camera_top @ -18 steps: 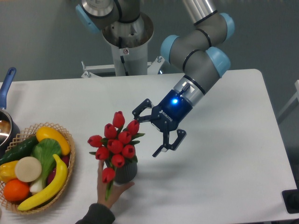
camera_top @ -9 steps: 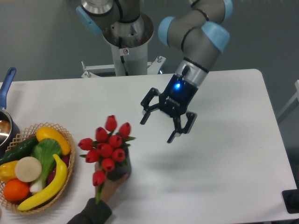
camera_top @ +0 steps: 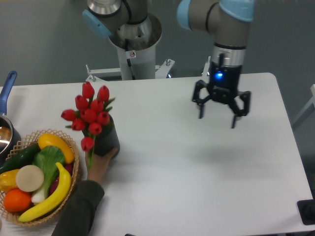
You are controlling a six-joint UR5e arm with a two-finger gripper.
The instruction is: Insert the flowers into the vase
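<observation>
The flowers, a bunch of red tulip buds with green leaves, stand in the vase, a short dark grey cylinder at the table's left. A person's hand holds the vase from below. One bud hangs down over the vase's left side. My gripper is open and empty, pointing down above the table's right half, well apart from the flowers and vase.
A woven basket of toy fruit and vegetables sits at the left front edge. A pot with a blue handle is at the far left. The robot base stands behind the table.
My open gripper has moved away to the right and back, turning to point down. The person's hand has carried the vase with the flowers left and towards the back.
</observation>
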